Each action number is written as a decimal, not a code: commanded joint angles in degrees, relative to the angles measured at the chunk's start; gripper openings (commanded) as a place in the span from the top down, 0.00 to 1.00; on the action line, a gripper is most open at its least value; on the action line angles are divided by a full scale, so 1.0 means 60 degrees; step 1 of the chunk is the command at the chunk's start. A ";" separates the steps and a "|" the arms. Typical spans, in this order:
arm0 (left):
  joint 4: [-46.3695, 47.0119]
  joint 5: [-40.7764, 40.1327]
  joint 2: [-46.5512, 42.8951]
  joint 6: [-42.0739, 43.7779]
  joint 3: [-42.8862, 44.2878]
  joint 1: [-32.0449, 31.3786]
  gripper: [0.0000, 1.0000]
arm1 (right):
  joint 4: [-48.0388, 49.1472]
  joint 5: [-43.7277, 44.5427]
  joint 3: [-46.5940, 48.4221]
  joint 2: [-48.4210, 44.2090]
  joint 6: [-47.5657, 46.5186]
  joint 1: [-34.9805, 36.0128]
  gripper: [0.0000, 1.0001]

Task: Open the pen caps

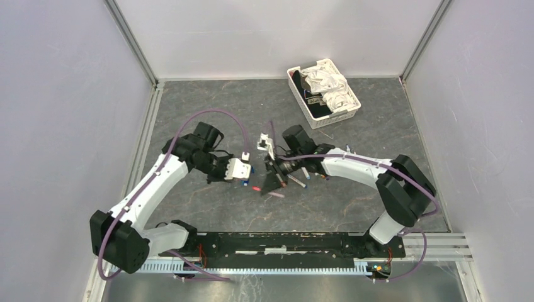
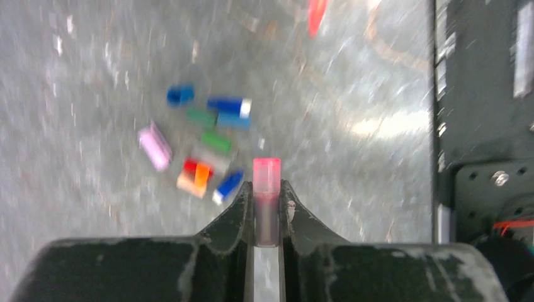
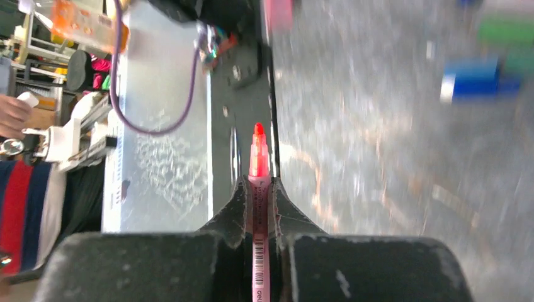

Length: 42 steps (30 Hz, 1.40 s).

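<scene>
- Left claw (image 2: 266,196) is clenched on a pink cap (image 2: 266,171); the lower part is pinched between the fingers and the open end pokes out past their tips
- Right claw (image 3: 259,189) is clenched on a pen (image 3: 258,157); the pink barcoded barrel runs back between the fingers, and the red tip stands bare out front with no cap on it
- Top view: both claws hang near each other over the middle of the worktop (image 1: 208,113), not touching, so cap and pen are apart
- Loose caps (image 2: 201,135) lie in a cluster on the worktop beyond the left claw, in blue, green, pink, red and orange; the view is blurred, so no sure count
- Other pens (image 1: 297,180) lie just beside the right claw; too small to tell whether they are capped
- Cap, by judgement: very light, hard, smooth plastic, and liable to squirt out of an off-centre pinch; best held squarely at mid-length, and likely to roll or bounce once let go
- Pen, by judgement: light, stiff and slim, with a round barrel that can twist in the grip; best held on the barrel close to the cap joint
- The felt tip looks soft and should be kept off fingers and worktop
- The cap fit is probably a snug push-on, so a straight pull along the barrel, not a bend
</scene>
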 commanded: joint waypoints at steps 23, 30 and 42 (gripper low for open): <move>0.4913 -0.2115 0.1313 -0.2005 -0.2680 0.0658 0.80 | -0.1823 0.8713 -0.1902 -0.2733 0.0051 -0.3204 1.00; 0.4982 -0.1975 0.1380 -0.2502 -0.2427 0.0664 0.58 | -0.0789 0.8910 -0.1724 -0.1587 0.0306 -0.3166 1.00; 0.2959 -0.1242 0.1171 -0.4115 0.0022 0.0813 0.32 | -0.0380 1.0352 -0.1090 -0.0196 0.0243 -0.2783 0.93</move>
